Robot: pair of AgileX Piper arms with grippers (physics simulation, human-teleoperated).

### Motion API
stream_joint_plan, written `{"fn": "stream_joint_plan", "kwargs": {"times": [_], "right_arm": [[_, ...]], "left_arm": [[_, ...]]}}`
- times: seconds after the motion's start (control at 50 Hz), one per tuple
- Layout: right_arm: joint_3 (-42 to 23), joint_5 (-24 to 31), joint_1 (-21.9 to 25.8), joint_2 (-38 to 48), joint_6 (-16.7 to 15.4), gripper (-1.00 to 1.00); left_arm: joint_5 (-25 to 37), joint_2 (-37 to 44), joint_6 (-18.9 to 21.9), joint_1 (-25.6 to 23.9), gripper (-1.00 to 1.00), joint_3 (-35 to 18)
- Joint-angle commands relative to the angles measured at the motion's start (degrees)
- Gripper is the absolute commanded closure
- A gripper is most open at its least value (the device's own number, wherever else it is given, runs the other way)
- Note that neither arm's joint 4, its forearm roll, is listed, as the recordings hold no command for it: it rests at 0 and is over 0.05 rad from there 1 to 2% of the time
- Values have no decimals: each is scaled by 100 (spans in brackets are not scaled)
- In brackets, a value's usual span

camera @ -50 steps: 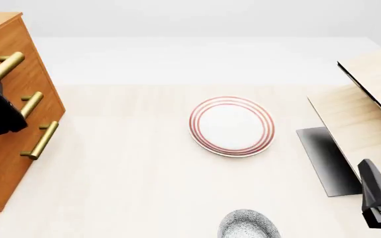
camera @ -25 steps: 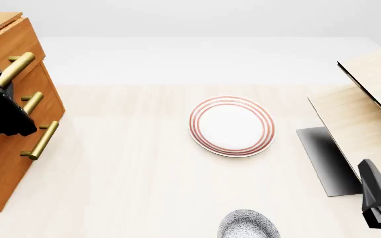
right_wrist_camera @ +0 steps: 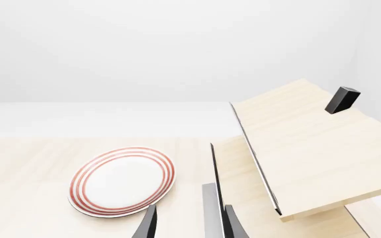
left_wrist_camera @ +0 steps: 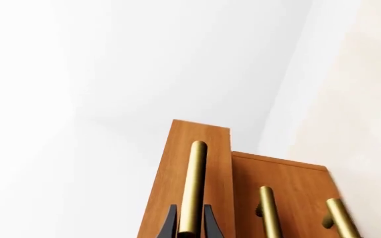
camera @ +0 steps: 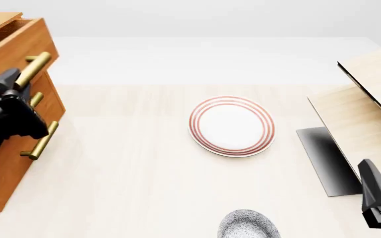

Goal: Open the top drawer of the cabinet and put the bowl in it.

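The orange-brown cabinet (camera: 5, 148) stands at the table's left edge. Its top drawer (camera: 15, 47) sticks out past the two lower ones. My left gripper (camera: 18, 85) is shut on the top drawer's brass bar handle (camera: 33, 69). In the left wrist view the fingers (left_wrist_camera: 170, 225) clamp that handle (left_wrist_camera: 192, 188) against the drawer front (left_wrist_camera: 214, 158). The speckled bowl (camera: 247, 225) sits at the near table edge, partly cut off. My right gripper (camera: 370, 173) hangs open and holding nothing at the near right, well right of the bowl. Its fingers (right_wrist_camera: 149, 225) point toward the light-wood structure.
A white plate with red rings (camera: 231, 126) lies mid-table, also in the right wrist view (right_wrist_camera: 121, 181). A pale light-wood structure with a black edge (camera: 369, 109) fills the right side, close to my right gripper. The two lower drawer handles (camera: 41, 141) are partly hidden by my left arm.
The top drawer has slid out to the right with my left gripper on its handle. The right arm, plate and bowl have not moved.
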Motion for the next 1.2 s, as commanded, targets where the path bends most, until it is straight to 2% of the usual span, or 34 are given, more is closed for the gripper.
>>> {"fn": "stream_joint_plan", "kwargs": {"times": [0.02, 0.42, 0.68, 0.78, 1.12, 1.14, 1.2], "right_arm": [[6, 7, 0, -14, -2, -100], [5, 7, 0, -13, -3, -100], [5, 7, 0, -13, -3, -100], [6, 7, 0, -13, -3, -100], [6, 7, 0, -13, -3, -100], [6, 7, 1, -13, -3, -100], [6, 7, 1, -12, -2, -100]], "left_arm": [[253, -271, 70, -261, 100, 127], [190, -453, 111, -565, 100, 327], [601, -1246, 71, -573, 100, 610], [583, -1369, 151, -665, 100, 735], [376, -1307, 214, -1065, 100, 765], [544, -1356, 165, -1143, -100, 685], [271, -1371, 264, -1285, -100, 892]]}}
